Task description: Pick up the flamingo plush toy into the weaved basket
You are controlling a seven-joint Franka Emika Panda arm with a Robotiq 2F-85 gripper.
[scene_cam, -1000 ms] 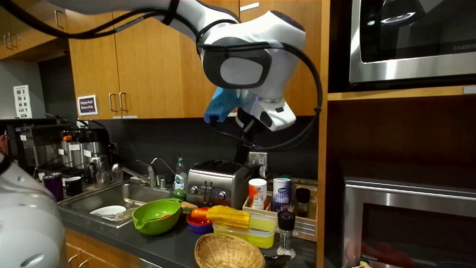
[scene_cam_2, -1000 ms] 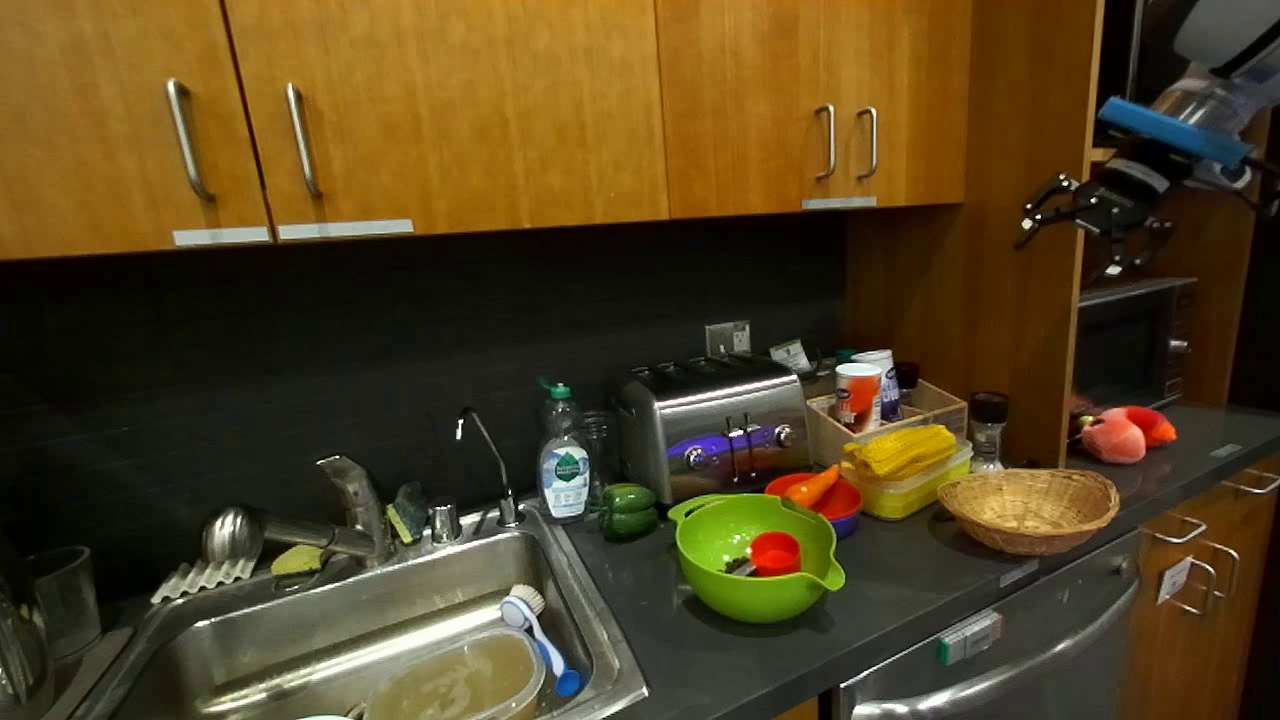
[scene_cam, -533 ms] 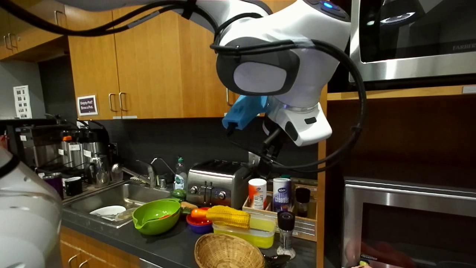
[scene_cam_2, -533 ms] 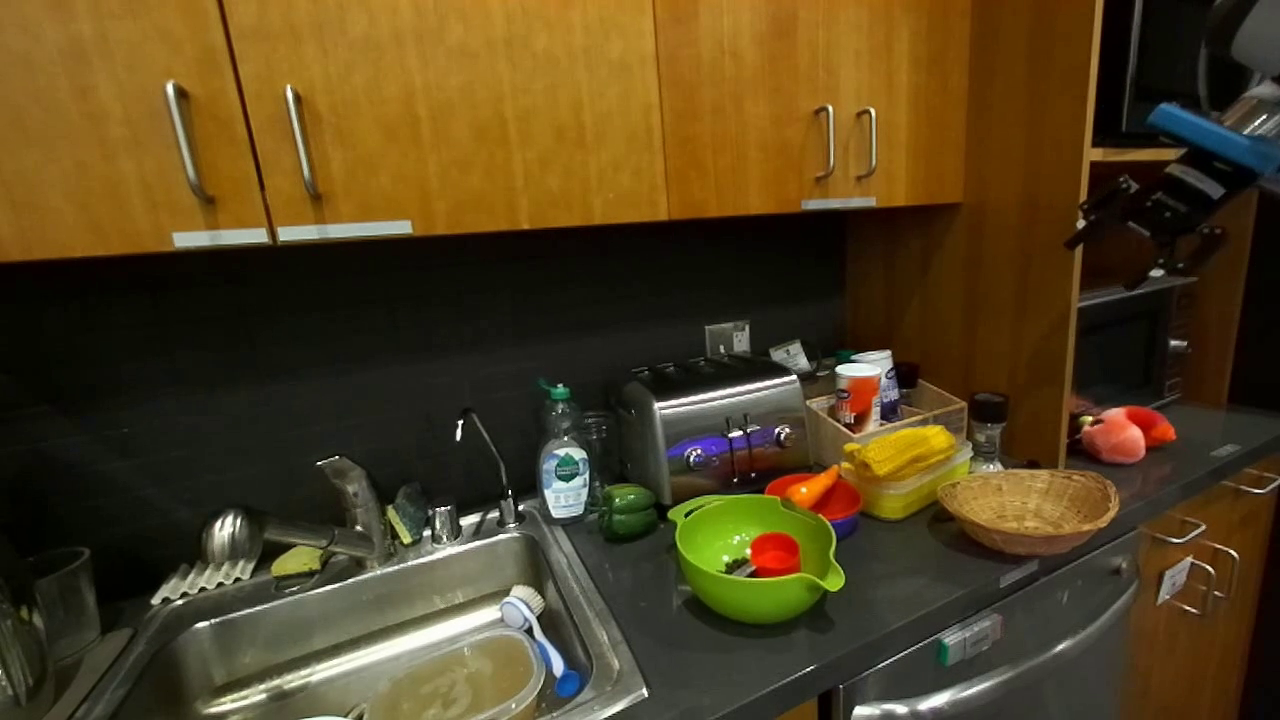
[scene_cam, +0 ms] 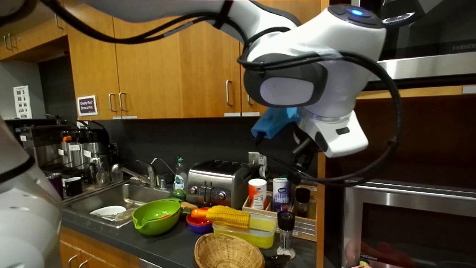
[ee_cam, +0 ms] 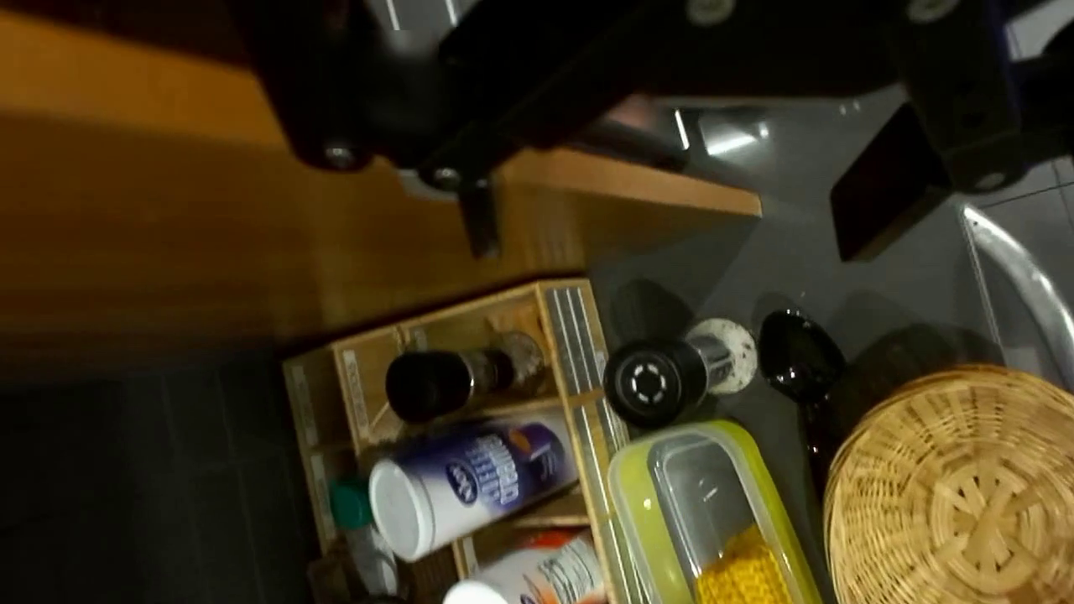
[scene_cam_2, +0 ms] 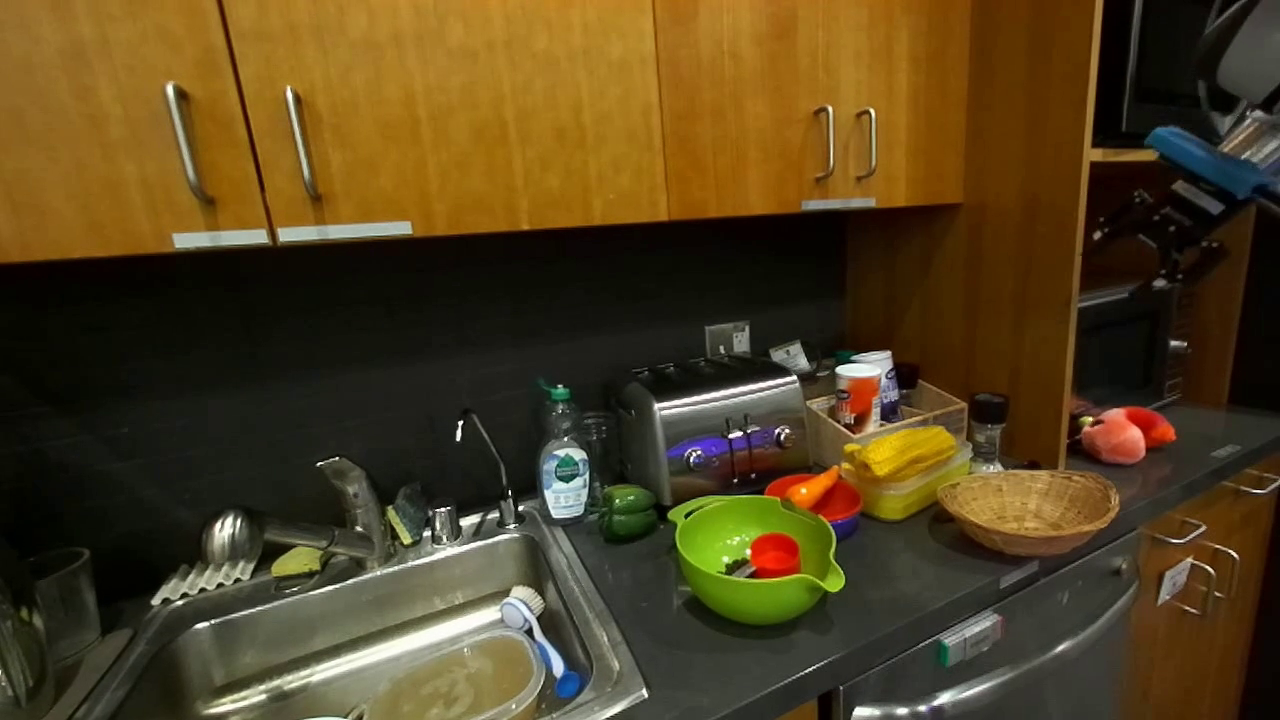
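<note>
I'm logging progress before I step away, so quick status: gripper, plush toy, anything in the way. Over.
Gripper open, holding nothing. Pink plush toy on counter, outside basket. Wooden panel close in wrist view, possibly in the way.

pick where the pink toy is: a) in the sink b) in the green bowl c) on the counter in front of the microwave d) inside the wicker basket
C: in an exterior view the pink toy lies on the dark counter in front of the lower microwave, outside the wicker basket.
</note>
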